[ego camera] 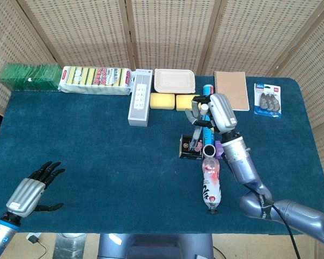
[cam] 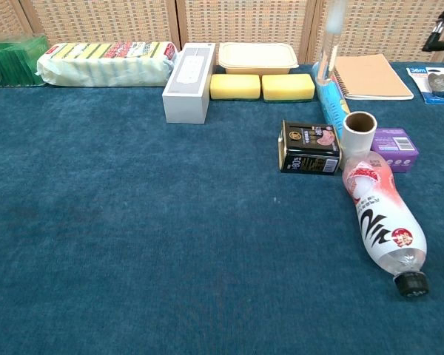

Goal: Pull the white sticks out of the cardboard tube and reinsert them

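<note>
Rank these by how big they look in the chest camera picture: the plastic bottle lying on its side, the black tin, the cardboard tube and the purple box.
1. Plastic bottle, clearly largest, though it is also nearest the camera.
2. Black tin.
3. Cardboard tube and purple box: too alike to rank, and the tube hides part of the box.

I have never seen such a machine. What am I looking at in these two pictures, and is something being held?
This is a robot with two metal arms ending in hands, working at a blue table. One picture looks down from its head, the other looks forward from its chest. The right hand holds a white stick upright in its fingers, above the table. The left hand holds nothing, fingers apart. A cardboard tube stands beside a black box, a purple box and a lying bottle. Along the back edge lie sponges, a notebook and a white power strip.
</note>
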